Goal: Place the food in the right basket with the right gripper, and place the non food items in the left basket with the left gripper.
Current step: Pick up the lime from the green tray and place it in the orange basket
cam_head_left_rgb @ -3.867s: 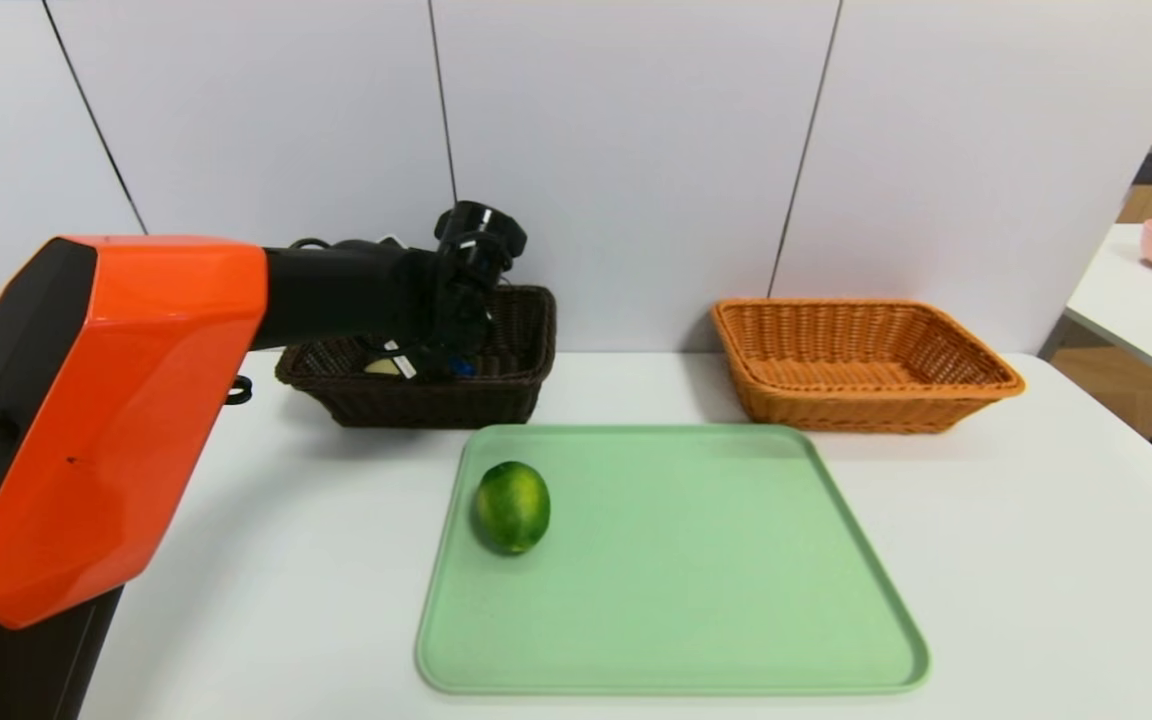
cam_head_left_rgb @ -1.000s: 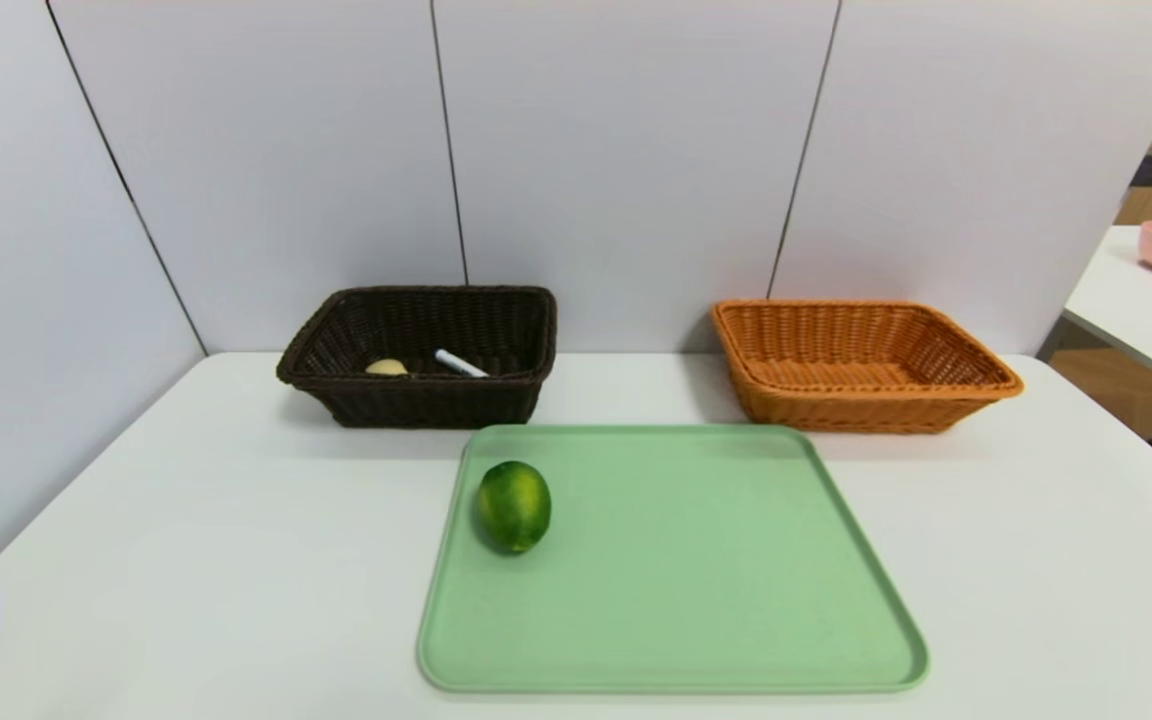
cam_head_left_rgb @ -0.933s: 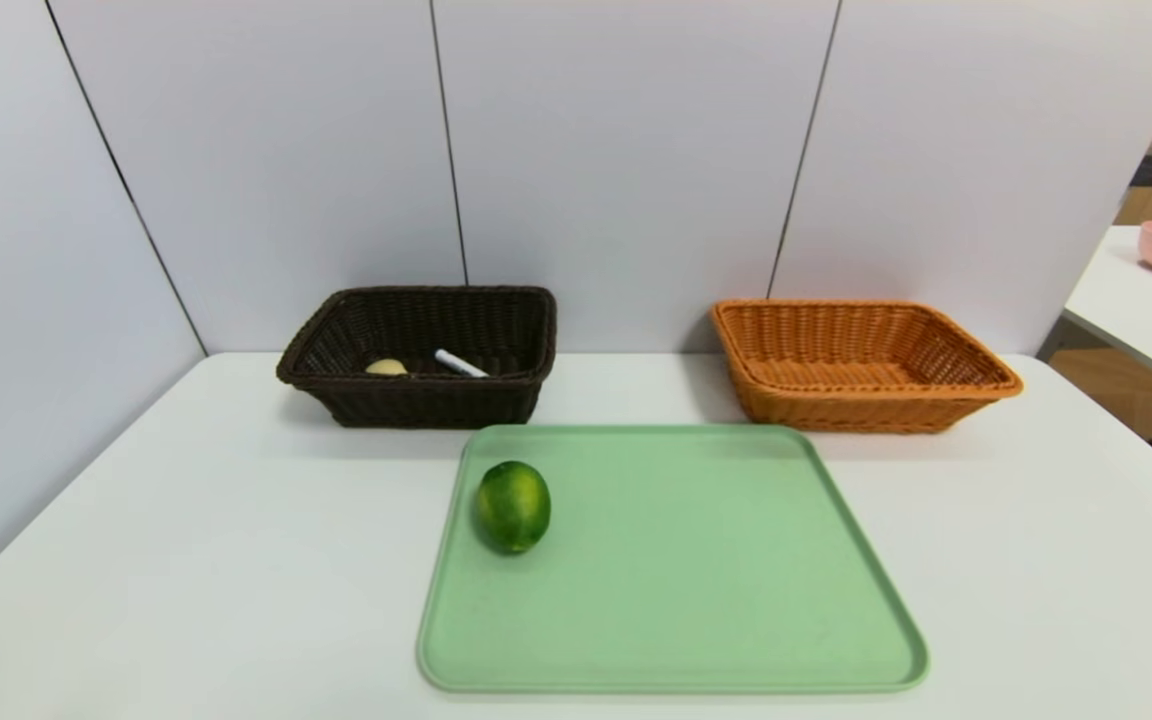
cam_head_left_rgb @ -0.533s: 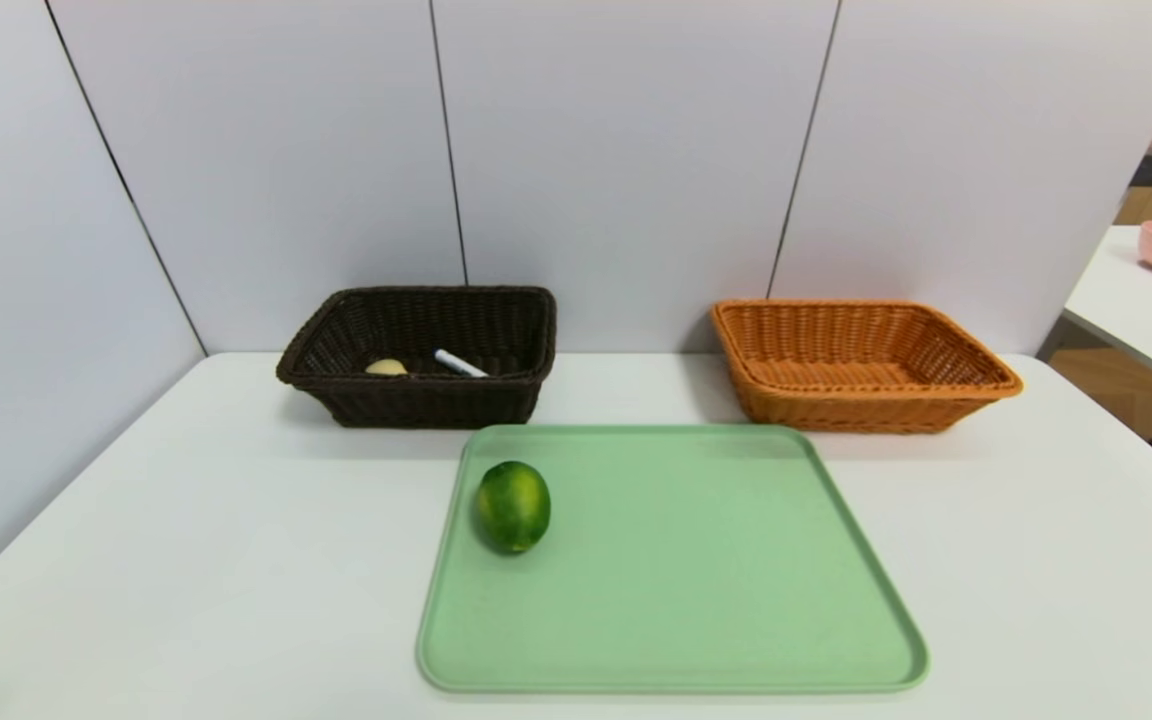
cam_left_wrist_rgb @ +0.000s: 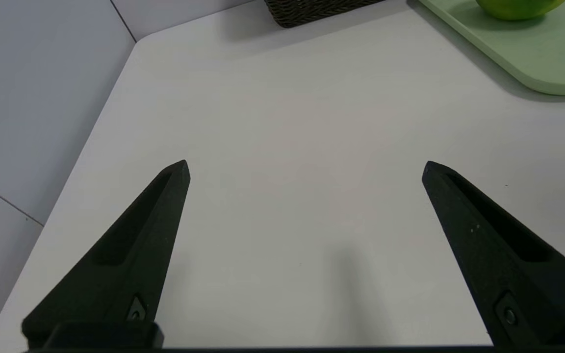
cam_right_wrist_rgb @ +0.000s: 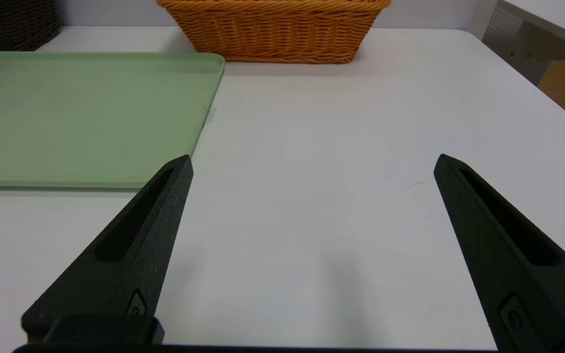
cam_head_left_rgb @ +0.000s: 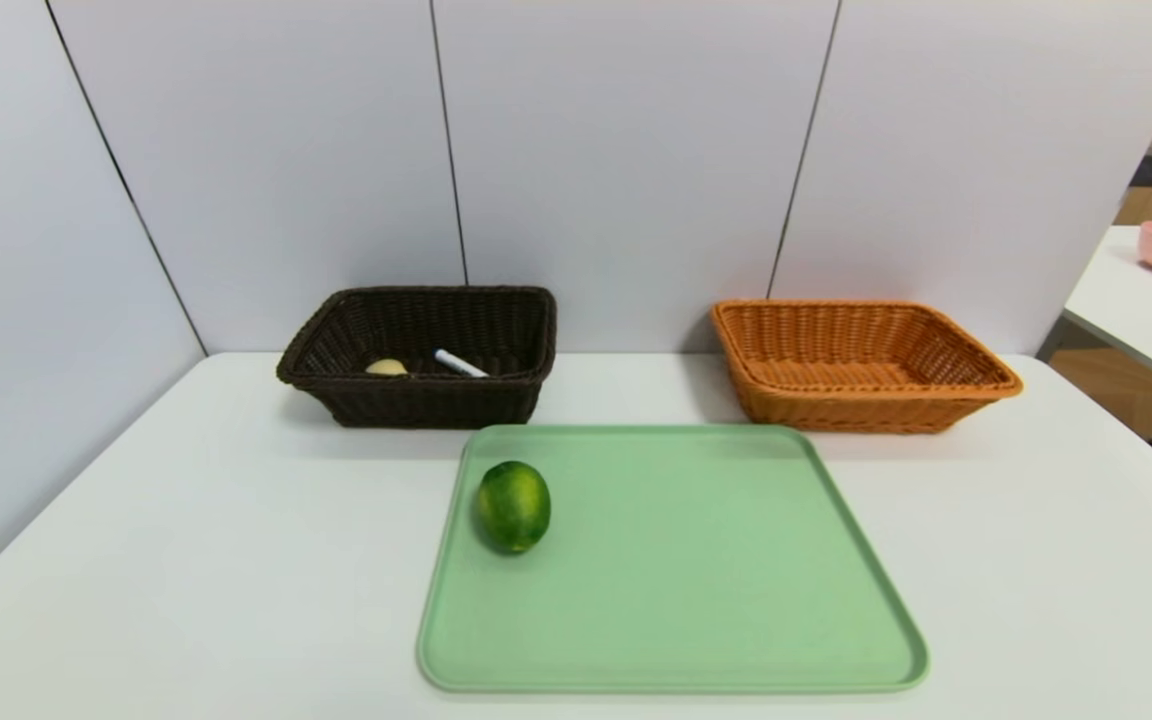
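Lime (cam_head_left_rgb: 514,507): sits on the green tray (cam_head_left_rgb: 696,580), near the left rim, nearer the dark brown wicker basket (cam_head_left_rgb: 436,405) than the orange wicker basket (cam_head_left_rgb: 846,413), its likely goal
Handling: probably light and firm, hardly fragile, but glossy enough to slip or roll; best taken low across the narrower middle, with an even squeeze
Right tool (cam_right_wrist_rgb: 314,164): spread wide over the worktop (cam_right_wrist_rgb: 312,122), holding nothing; likely needed next, reaching across the tray
Left tool (cam_left_wrist_rgb: 306,169): parked above the worktop, left of the tray, wide apart and unloaded
White marker (cam_head_left_rgb: 461,364): lies in the dark brown basket, near end hidden behind the front wall
Pale yellow item (cam_head_left_rgb: 386,367): beside the marker, mostly hidden; hard to identify from so little
Hard to see: underside of the lime; top cropped away in the left wrist view
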`<action>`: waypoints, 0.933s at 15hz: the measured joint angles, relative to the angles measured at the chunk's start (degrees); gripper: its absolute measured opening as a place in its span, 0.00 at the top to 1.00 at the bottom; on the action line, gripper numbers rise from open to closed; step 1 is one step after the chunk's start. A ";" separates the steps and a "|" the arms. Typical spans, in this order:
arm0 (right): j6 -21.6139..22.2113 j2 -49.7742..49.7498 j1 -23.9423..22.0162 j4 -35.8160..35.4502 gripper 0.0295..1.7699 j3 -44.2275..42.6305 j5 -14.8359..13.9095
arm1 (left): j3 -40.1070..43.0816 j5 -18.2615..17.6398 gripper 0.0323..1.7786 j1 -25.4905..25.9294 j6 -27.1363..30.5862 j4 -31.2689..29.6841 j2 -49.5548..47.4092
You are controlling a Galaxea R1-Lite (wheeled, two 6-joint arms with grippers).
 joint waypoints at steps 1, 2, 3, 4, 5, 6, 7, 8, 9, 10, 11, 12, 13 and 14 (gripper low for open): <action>0.00 0.00 0.00 0.02 0.04 0.00 0.00 | 0.40 -0.02 0.05 0.00 -0.44 -0.88 -0.71; 0.00 0.00 0.00 0.02 0.04 0.00 0.00 | 0.66 0.12 0.05 0.00 -1.29 -1.21 -1.18; -0.02 0.00 0.00 0.02 0.04 0.00 0.00 | 0.88 0.54 0.05 0.00 -3.19 -1.29 -1.54; 0.00 0.00 -0.02 0.00 0.04 0.00 0.00 | 1.06 1.17 0.05 0.00 -5.60 -1.33 -1.71; 0.00 0.00 -0.02 0.02 0.04 0.00 0.00 | 1.12 2.18 0.05 0.00 -7.91 -1.35 -1.82; 0.00 0.00 -0.02 0.02 0.04 0.00 -0.01 | 1.16 3.45 0.05 0.00 -9.55 -1.35 -1.87; -0.05 0.00 0.00 0.02 0.04 0.00 -0.01 | 1.18 4.39 0.05 0.00 -11.33 -1.38 -1.91; 0.00 0.00 0.02 0.02 0.04 0.00 0.00 | 1.18 4.64 0.05 0.07 -12.92 -1.40 -1.96; 0.00 0.00 0.02 0.00 0.04 0.00 0.00 | 1.18 4.67 0.05 0.10 -13.14 -1.43 -1.94; 0.00 0.00 0.02 0.02 0.04 0.00 0.00 | 1.18 4.64 0.05 0.20 -13.21 -1.43 -1.94; -0.02 0.00 0.02 -0.02 0.04 0.00 0.00 | 1.18 4.64 0.05 0.21 -13.23 -1.43 -1.94; 0.00 0.00 0.02 0.02 0.04 0.00 -0.01 | 1.18 4.64 0.05 0.21 -13.21 -1.43 -1.94; 0.00 0.00 0.00 0.00 0.04 0.00 0.00 | 1.18 4.64 0.05 0.23 -13.23 -1.43 -1.91; 0.00 0.00 0.00 0.00 0.04 0.00 0.00 | 1.18 4.67 0.05 0.26 -13.23 -1.43 -1.91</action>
